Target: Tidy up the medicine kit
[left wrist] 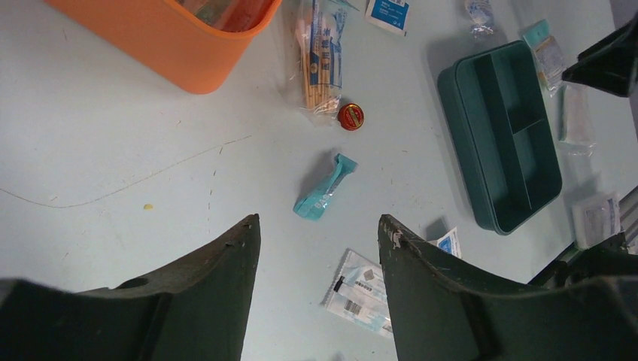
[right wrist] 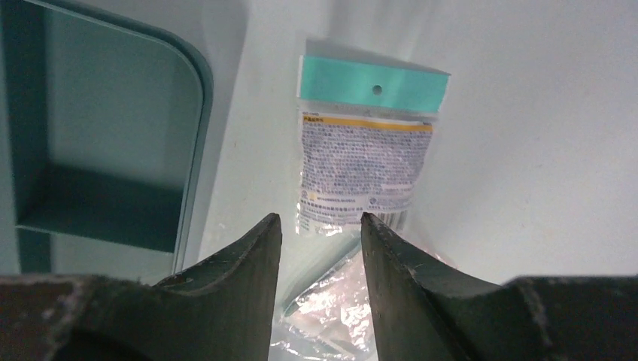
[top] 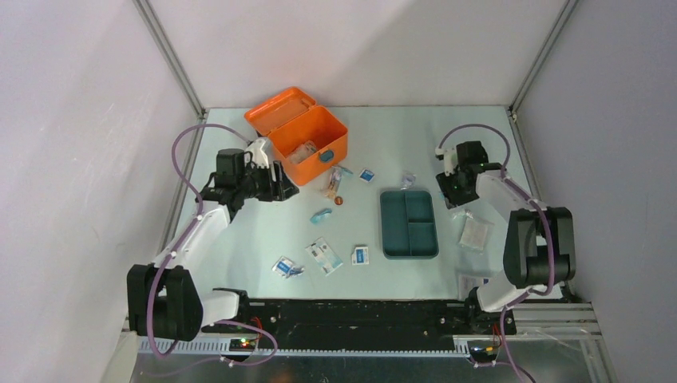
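While both our left jaws and right jaws are standing parted and empty, we are, it seems, choosing a packet (right wrist: 366, 162) just ahead of the right jaws. The open medicine kit (top: 307, 136) is sitting ahead of the left jaws. Next we are probably needing to descend and close.

The pale blue-green table (top: 255, 231) carries an open orange medicine kit (top: 279, 108) at its far left. Just in front of the kit lies a clear bag of swab sticks (top: 333, 182), with a small red tin (top: 338, 200) just beside the bag's end and a crumpled teal wrapper (top: 321, 215) nearer. A dark teal tray (top: 382, 231) sits right of centre. Three blue-and-white sachets (top: 366, 175) (top: 361, 255) and two flat printed packets (top: 323, 255) (top: 285, 267) are scattered around. A white pad packet (top: 475, 234) lies right of the tray, and a packet with a teal header strip (right wrist: 366, 150) lies beside the tray's corner.
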Robot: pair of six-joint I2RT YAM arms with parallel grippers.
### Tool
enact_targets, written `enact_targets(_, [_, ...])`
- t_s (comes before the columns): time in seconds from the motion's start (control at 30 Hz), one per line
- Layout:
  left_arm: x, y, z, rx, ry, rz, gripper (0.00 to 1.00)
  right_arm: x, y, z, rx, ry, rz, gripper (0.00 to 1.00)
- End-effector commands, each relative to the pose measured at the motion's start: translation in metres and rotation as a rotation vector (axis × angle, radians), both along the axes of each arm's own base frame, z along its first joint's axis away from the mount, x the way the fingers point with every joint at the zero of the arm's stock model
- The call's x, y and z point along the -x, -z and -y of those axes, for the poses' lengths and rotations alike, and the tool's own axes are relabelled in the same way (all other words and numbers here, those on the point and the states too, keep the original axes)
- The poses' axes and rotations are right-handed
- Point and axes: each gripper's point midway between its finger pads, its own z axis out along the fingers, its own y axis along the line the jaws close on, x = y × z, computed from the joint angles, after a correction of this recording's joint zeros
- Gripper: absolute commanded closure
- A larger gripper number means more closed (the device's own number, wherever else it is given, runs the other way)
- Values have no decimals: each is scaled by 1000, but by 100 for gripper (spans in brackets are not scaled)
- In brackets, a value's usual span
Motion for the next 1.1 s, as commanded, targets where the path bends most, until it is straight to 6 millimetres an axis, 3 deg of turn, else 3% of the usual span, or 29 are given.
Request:
enact_targets(0.0, [-10,-26,5,28,18,78,36,-10,14,4,125,-57,-5,52])
enact_targets(0.3, [-6,-30,5,29,30,96,36,-13,31,22,241,-16,-34,57])
enact_targets(0.47, [-9,-33,6,28,37,105,36,-10,37,24,199,-8,-61,74])
enact_targets(0.57, [-10,-39,11,36,58,115,37,-13,27,24,188,-6,-38,85])
enact_targets(0.67, [-7,-47,22,46,113,138,38,-16,0,15,138,-8,24,98])
enact_targets(0.8, [1,-62,47,38,264,218,38,-16,-48,-6,17,-50,116,100])
enact_targets(0.93, [10,-92,79,15,528,405,38,-11,-106,-45,-190,-158,229,100])
enact_targets(1.07, [15,-115,105,-5,735,578,37,13,-151,-95,-434,-338,286,100])
